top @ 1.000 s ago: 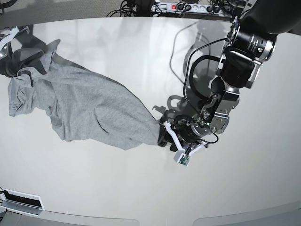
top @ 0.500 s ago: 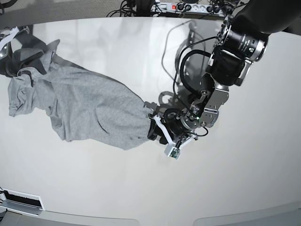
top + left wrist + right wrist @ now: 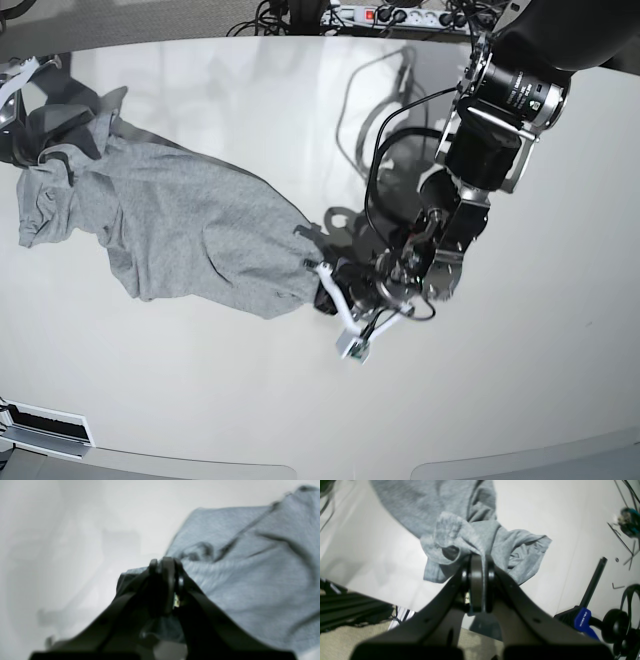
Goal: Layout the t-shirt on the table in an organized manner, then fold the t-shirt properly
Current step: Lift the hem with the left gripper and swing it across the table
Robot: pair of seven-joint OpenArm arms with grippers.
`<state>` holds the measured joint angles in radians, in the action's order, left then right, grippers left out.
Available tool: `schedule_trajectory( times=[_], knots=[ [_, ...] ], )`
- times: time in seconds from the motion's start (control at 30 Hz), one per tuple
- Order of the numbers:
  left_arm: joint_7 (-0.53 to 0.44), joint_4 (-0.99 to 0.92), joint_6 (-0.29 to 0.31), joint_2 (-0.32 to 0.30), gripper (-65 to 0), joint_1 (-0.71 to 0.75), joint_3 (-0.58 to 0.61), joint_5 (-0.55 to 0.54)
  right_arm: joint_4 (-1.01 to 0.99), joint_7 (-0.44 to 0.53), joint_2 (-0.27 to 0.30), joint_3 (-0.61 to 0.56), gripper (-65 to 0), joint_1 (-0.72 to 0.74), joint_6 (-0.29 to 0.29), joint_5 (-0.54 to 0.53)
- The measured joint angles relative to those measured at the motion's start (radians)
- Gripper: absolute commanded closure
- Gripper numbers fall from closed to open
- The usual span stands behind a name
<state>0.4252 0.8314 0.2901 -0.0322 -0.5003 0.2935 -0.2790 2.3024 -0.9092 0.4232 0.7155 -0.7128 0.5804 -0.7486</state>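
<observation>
Fingers on my left arm (image 3: 165, 566) are pinched together over an edge of the heather-grey cotton t-shirt (image 3: 190, 225), at the corner nearest that arm; in the left wrist view the dark pads meet with grey cloth bunched just under and behind them, so I judge they have a fold of fabric, though the view is blurred and I cannot see how much. On the other side, the fingers of my right arm (image 3: 478, 562) are closed tight on a wad of the same shirt at its far end, where the cloth is rumpled into loops that look like a sleeve or the neck; which, I cannot tell. The shirt lies across the glossy white bench (image 3: 300, 400) as a loose, creased band running between the two grips, not spread flat, with no lettering in sight. So I take this to be the laying-out step, with the folding not yet begun. As I read it, the next move calls for drawing the two held ends apart and lifting a little so the body opens out, then setting it down flat. I would go gently: if either grip holds only one layer, or several, the shirt could twist rather than spread.
</observation>
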Motion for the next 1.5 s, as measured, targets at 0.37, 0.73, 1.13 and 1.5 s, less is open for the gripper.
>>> schedule_trajectory(
  times=[0.37, 0.73, 1.13, 1.5],
  knots=[
    [0.362, 0.443, 0.067, -0.105, 0.0, -0.007, 0.0, -0.01, 0.0, 0.033, 0.031, 0.002, 0.0, 0.067, -0.098, 0.05],
    [0.267, 0.44, 0.034, -0.299, 0.0, -0.019, 0.002, -0.007, -0.085, 0.088, 0.097, -0.056, 0.0, 0.219, -0.129, 0.051],
    [0.249, 0.335, 0.044, -0.31, 0.0, -0.615, 0.006, -0.076, -0.364, 0.138, 0.395, -0.264, 0.0, 0.819, -0.183, 0.117],
    [0.561, 0.01, 0.208, -0.266, 0.0, -0.723, 0.008, -0.384, -0.571, -0.017, 0.58, -0.267, 0.0, 1.091, -0.03, -0.244]
  ],
)
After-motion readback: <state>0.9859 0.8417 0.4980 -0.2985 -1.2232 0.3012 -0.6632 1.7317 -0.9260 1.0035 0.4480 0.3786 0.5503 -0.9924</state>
